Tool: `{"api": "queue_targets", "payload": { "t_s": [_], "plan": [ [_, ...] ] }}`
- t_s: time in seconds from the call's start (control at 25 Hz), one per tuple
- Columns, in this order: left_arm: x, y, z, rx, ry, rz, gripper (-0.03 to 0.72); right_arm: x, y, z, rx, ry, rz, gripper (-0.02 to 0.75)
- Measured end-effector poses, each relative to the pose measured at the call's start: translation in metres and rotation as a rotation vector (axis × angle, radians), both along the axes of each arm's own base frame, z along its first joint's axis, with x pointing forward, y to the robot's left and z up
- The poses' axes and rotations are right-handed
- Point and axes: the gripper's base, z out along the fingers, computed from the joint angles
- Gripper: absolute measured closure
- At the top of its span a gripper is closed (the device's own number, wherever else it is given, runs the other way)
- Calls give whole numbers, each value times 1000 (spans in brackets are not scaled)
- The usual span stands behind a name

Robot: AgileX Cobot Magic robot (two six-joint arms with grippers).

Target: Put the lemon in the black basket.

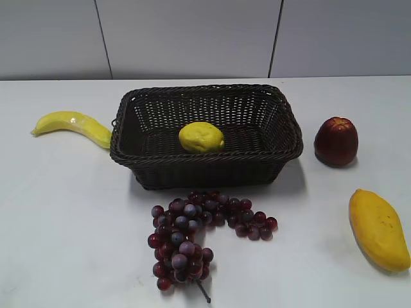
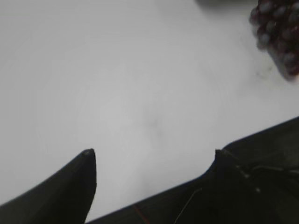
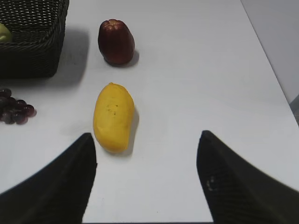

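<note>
both grippers stood released and held nothing, the left gripper (image 2: 152, 154) over bare table (image 2: 117, 84), the right gripper (image 3: 147, 140) with the mango (image 3: 113, 116) at its 11 o'clock. the lemon (image 1: 201, 137) lay inside the basket (image 1: 205, 160), near its middle. the job looked done; the likely risk was an arm reaching in again and nudging the basket or the grapes (image 1: 192, 234) at its 6 o'clock.

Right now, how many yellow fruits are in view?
3. The lemon lies inside the black basket. The banana lies on the table touching the basket's left side. The mango lies on the table at front right. None seems hidden.
</note>
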Motion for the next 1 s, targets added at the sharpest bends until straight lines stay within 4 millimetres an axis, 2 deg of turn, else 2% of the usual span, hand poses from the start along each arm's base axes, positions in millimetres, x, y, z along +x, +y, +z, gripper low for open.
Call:
{"api": "queue_targets", "payload": {
  "t_s": [0.64,0.8,1.0],
  "plan": [
    [-1,-2,-2,-54,-40,4,99,0,0,0,0,0,0,186],
    [-6,2,0,-70,-89,88,99,0,0,0,0,0,0,186],
    [-23,9,2,-97,-216,234,99,0,0,0,0,0,0,186]
  ]
}}
